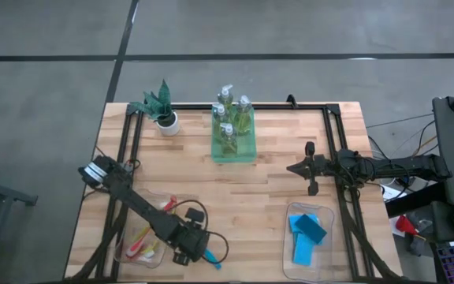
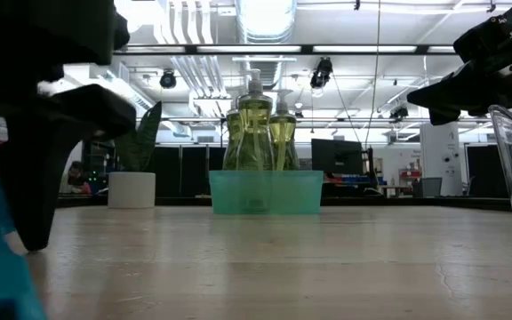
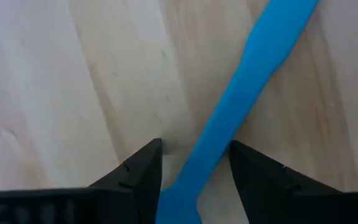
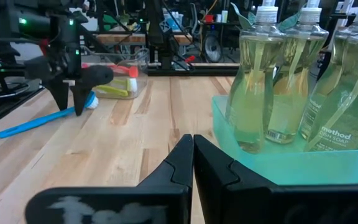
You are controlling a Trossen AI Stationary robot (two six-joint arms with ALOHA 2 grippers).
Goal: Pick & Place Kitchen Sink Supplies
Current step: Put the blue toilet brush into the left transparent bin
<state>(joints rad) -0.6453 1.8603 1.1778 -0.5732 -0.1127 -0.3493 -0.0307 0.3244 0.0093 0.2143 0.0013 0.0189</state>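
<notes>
Down at 7 o'clock on the worktop (image 1: 235,197), left gripper (image 1: 194,252) sits low over the blue brush (image 3: 241,93). Fingers (image 3: 138,177) parted narrowly, one on each side of the blue handle; handle runs through the gap, lying flat on the wood. Cannot tell whether the pads actually touch it. Brush handle end pokes out toward 5 o'clock of the gripper in the high view.

Just beside, toward 9 o'clock: clear bin (image 1: 124,251) with a yellow brush (image 1: 142,235) and a pink-red brush (image 1: 168,203) inside.

Right gripper (image 1: 292,168) hangs above the worktop at roughly 3 o'clock, holding nothing, fingers (image 4: 178,163) pressed together with no gap.

Green tray (image 1: 233,155) at 12 o'clock carries the pump bottles of yellow-green soap (image 1: 227,138), standing upright, clustered. Plant in white pot (image 1: 162,109) at 11 o'clock, near the tray.

Second clear bin (image 1: 329,251) at 5 o'clock: blue sponges (image 1: 301,251) and a teal sponge (image 1: 312,229) lying overlapped inside.
</notes>
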